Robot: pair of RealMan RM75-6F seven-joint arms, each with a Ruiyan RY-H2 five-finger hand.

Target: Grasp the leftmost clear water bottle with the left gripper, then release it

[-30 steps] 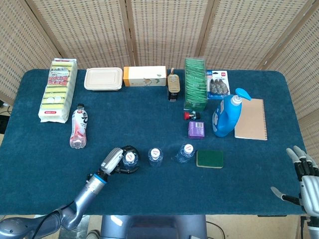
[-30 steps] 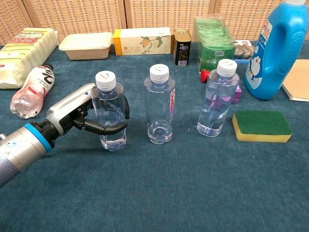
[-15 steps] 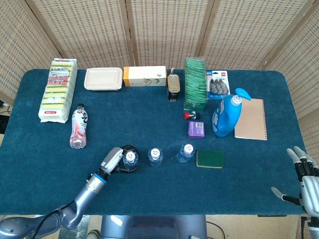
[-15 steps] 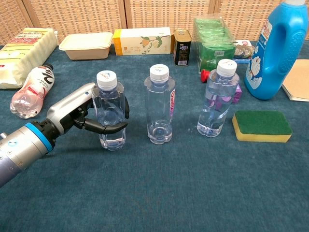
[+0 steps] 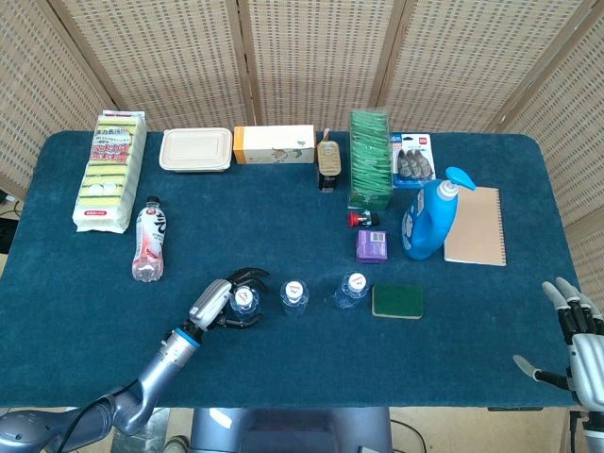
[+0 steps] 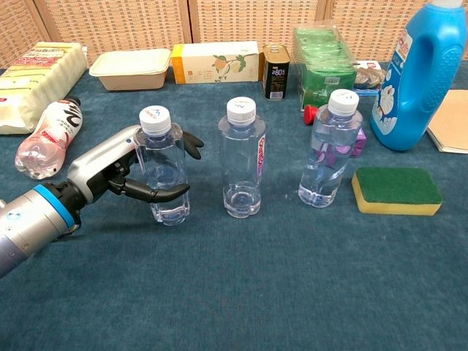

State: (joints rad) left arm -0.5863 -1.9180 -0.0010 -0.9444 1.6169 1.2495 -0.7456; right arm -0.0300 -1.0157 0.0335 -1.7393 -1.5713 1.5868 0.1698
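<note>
Three clear water bottles stand in a row near the table's front edge. The leftmost bottle (image 6: 162, 168) (image 5: 245, 299) stands upright with a white cap. My left hand (image 6: 117, 168) (image 5: 212, 304) sits around it from the left. Its fingers (image 6: 191, 143) are spread out behind the bottle and lifted off its side, while the thumb (image 6: 162, 194) curves low across the front. The middle bottle (image 6: 242, 157) and the right bottle (image 6: 331, 150) stand untouched. My right hand (image 5: 576, 340) rests open at the table's far right front corner, holding nothing.
A pink-labelled bottle (image 6: 45, 139) lies to the left of my left hand. A green and yellow sponge (image 6: 396, 190) and a blue detergent jug (image 6: 418, 73) are on the right. Boxes, a tin and packets line the back edge.
My left hand's fingers have lifted off the leftmost bottle and spread behind it. The bottle has shifted slightly left. The right hand has not moved.
</note>
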